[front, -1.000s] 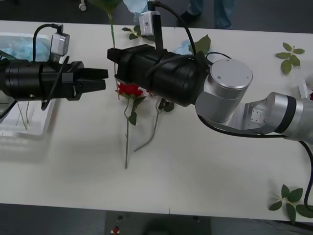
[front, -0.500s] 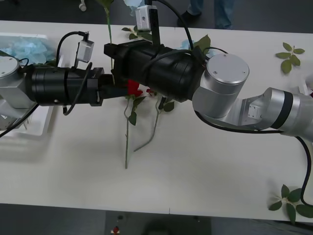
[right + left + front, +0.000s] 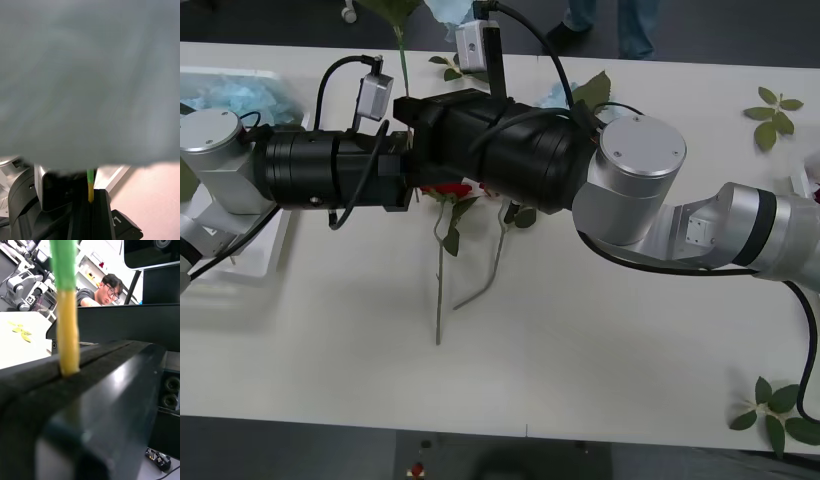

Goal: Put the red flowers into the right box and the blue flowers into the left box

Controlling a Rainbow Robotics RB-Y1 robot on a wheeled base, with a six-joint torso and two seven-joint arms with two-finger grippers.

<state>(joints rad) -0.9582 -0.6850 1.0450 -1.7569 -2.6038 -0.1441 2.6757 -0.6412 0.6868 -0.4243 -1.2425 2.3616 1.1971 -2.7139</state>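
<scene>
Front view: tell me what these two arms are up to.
It looks like a handover above the table. The right gripper and the left gripper meet tip to tip, both shut on the end of one upright flower stem; its bloom is cut off at the edge. A red rose lies on the table beneath them. Blue flowers already sit in the left box.

White table (image 3: 580, 350); red rose (image 3: 446, 190) lies just below the meeting claws, stem trailing toward the near edge; white tray (image 3: 240, 262) left of the left claw; leaf sprigs (image 3: 775, 110) far right.
</scene>
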